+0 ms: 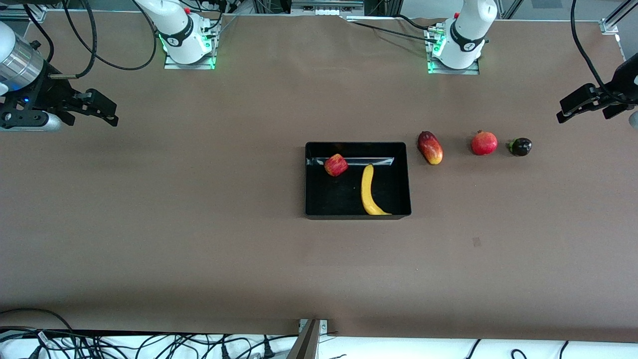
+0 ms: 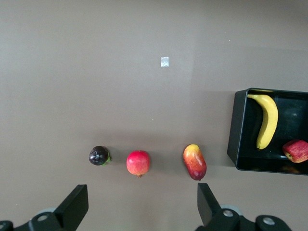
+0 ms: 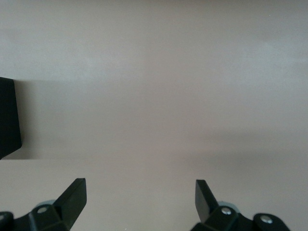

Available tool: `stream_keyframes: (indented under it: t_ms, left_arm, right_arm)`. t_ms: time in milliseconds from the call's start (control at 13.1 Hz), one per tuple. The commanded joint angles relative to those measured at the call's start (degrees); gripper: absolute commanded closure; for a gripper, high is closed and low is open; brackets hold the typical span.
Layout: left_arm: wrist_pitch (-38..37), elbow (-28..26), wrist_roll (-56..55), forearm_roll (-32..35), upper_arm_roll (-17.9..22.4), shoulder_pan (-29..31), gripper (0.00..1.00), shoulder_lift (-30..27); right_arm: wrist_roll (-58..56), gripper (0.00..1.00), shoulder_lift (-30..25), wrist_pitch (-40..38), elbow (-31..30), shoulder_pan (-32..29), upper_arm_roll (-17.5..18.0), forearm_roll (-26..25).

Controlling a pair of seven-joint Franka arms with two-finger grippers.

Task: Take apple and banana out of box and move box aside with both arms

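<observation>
The black box (image 1: 319, 149) sits in the middle of the table. The red apple (image 1: 336, 165) lies in it near its wall toward the robots. The yellow banana (image 1: 370, 192) lies in it beside the apple. The left wrist view shows the box (image 2: 233, 130), banana (image 2: 266, 121) and apple (image 2: 296, 150). My left gripper (image 1: 568, 110) is open and empty, up in the air at the left arm's end of the table; its view shows it (image 2: 143, 202) too. My right gripper (image 1: 107, 112) is open and empty, up in the air at the right arm's end; its view shows it (image 3: 140, 197) and a box corner (image 3: 8, 118).
A red-yellow mango (image 1: 430, 147), a red pomegranate (image 1: 484, 143) and a small dark fruit (image 1: 520, 146) lie in a row beside the box toward the left arm's end. The left wrist view shows the mango (image 2: 194, 161), pomegranate (image 2: 138, 163) and dark fruit (image 2: 99, 155).
</observation>
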Motion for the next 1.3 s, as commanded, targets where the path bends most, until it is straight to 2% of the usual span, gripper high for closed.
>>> stream_keyframes:
  t_ms: [0, 153, 611, 764, 993, 1222]
  left_arm:
    - [3.05, -0.81, -9.28, -2.37, -0.66, -2.53, 0.0, 2.44]
    - [6.83, -0.99, -18.43, -2.64, -2.41, -5.08, 0.0, 6.3]
    - [16.93, -0.99, -48.4, -1.68, -2.77, -16.86, 0.0, 20.45]
    - [19.76, -0.91, -51.51, -2.38, -5.75, -17.66, 0.0, 24.23]
    - [23.54, -0.73, -50.73, -3.69, -6.64, -21.26, 0.0, 30.12]
    - [28.46, -0.55, -50.55, -3.79, -11.55, -21.96, 0.0, 34.61]
  right_arm:
    - [-0.79, 0.0, 0.24, -0.15, 0.9, -0.17, 0.04, 0.89]
    - [-0.79, 0.0, 0.24, -0.15, 0.99, -0.17, 0.04, 0.89]
    - [-0.79, 0.0, 0.24, -0.15, 0.9, -0.08, 0.04, 0.98]
    - [-0.7, 0.0, 0.24, -0.06, 0.99, -0.08, 0.04, 0.98]
    - [-0.7, 0.0, 0.24, -0.23, 0.9, -0.08, 0.04, 0.98]
    - [-0.7, 0.0, 0.24, -0.24, 0.9, -0.08, 0.04, 0.98]
